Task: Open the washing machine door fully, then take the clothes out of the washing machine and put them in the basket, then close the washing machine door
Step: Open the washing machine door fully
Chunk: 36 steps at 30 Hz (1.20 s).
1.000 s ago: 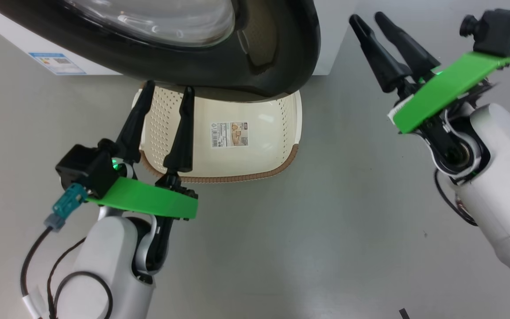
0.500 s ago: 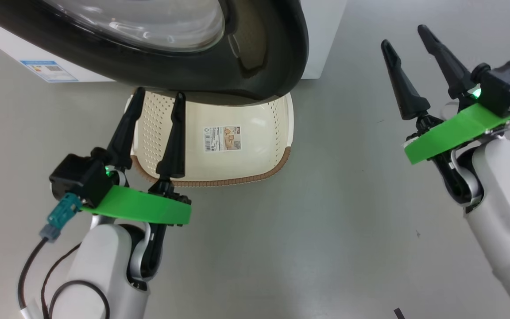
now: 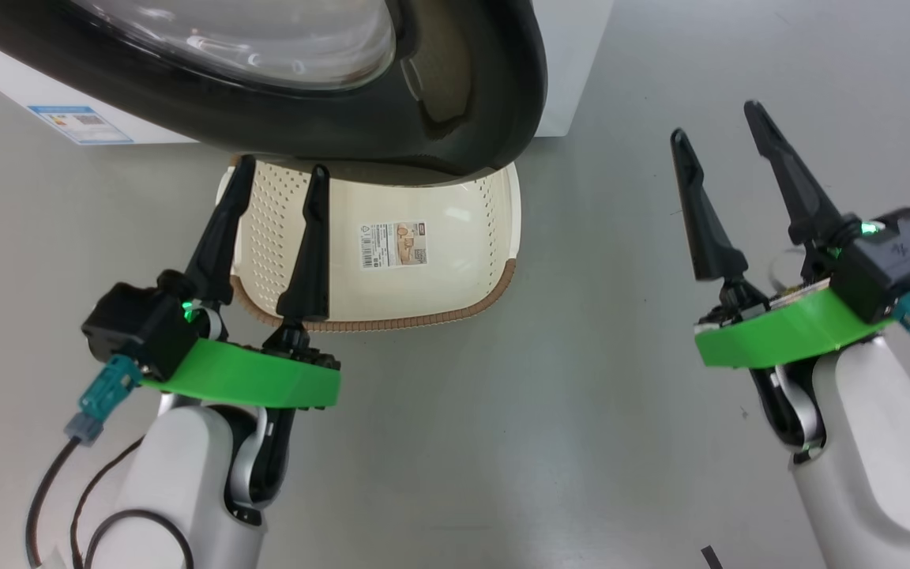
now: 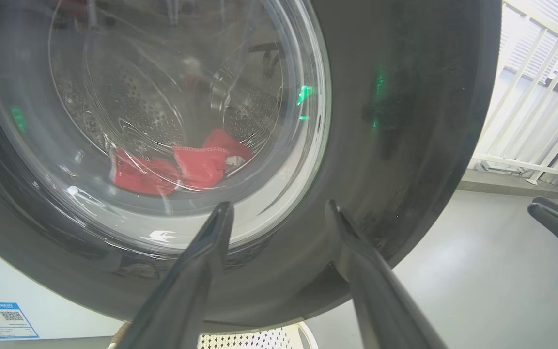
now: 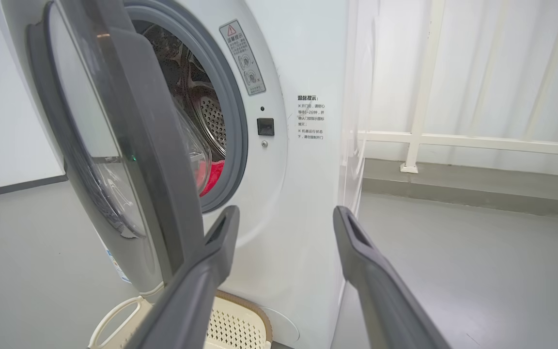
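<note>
Left tool (image 3: 281, 164) and right tool (image 3: 714, 120) are both hanging released, gripping nothing. Big white boxy washing machine (image 5: 308, 194) is standing with its round glossy black-rimmed glass door (image 3: 494, 118) ajar, rim lying at twelve o'clock of the nearer left tool. Cream perforated plastic basket (image 3: 455, 237) is sitting empty beneath; red fabric clothes (image 4: 201, 165) are lying in the drum (image 5: 211, 118).
</note>
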{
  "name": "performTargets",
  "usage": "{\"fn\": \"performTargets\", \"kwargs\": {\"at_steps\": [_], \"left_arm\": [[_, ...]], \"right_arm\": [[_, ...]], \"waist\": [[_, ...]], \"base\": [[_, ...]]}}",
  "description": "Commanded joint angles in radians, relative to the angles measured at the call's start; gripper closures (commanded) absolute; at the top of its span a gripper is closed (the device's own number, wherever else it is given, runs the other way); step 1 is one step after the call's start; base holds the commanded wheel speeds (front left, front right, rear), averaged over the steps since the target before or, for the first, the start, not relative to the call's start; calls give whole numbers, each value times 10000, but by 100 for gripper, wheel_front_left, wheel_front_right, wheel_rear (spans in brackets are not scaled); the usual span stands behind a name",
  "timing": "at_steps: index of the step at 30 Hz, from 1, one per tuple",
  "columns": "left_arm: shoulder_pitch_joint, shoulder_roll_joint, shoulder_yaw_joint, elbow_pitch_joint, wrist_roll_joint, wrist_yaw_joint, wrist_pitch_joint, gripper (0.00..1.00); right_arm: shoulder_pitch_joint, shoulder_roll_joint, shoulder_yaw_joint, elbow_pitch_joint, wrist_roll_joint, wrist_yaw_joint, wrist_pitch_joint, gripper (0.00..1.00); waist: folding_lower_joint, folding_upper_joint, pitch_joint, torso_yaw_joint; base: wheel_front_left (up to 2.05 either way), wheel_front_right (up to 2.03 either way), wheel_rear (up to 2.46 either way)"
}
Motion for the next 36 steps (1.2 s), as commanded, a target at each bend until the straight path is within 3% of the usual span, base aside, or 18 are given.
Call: {"fn": "performTargets", "kwargs": {"at_steps": [1, 29, 30, 31, 33, 36], "left_arm": [[190, 250, 241, -300, -69, -30, -120, 0], [477, 250, 167, -506, -80, 112, -120, 0], [474, 250, 165, -495, -75, 121, -120, 0], [470, 250, 167, -490, -70, 132, -120, 0], [459, 250, 161, -485, -70, 149, -120, 0], [428, 250, 141, -475, -61, 158, -120, 0]], "right_arm": [[279, 121, 148, -323, -172, 35, -61, 0], [967, 524, -9, -925, -224, 35, -62, 0], [948, 525, 35, -878, -80, 35, -62, 20], [914, 526, 87, -819, 73, 35, -62, 59], [812, 528, 195, -705, 500, 35, -62, 100], [545, 529, 343, -573, 1270, 35, -62, 100]], "waist": [[0, 0, -1, 11], [0, 0, 28, 95], [0, 0, 29, 101], [0, 0, 37, 103], [0, 0, 50, 124], [0, 0, 75, 159]], "base": [[0, 0, 0], [0, 0, 0], [0, 0, 0], [0, 0, 0], [0, 0, 0], [0, 0, 0]]}}
